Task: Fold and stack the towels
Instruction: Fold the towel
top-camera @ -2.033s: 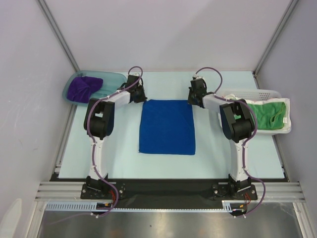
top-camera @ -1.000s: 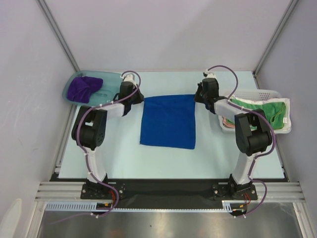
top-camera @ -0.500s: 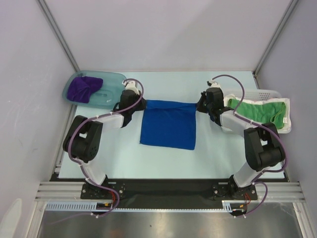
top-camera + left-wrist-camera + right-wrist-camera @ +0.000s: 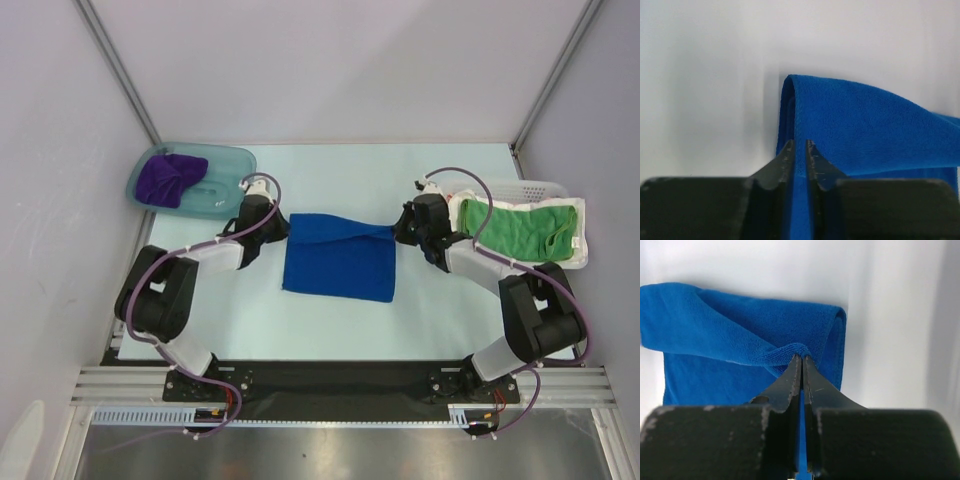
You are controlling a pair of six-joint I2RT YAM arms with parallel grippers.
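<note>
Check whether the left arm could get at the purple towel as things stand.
Probably yes: the purple towel lies uncovered in the open tub beside the left end effector, nothing between them. And that end effector has just let go of a corner of the blue towel.

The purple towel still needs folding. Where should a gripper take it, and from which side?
Probably pinch a raised fold of the purple towel from straight above: it lies crumpled in the tub, whose walls block any sideways approach.
</note>
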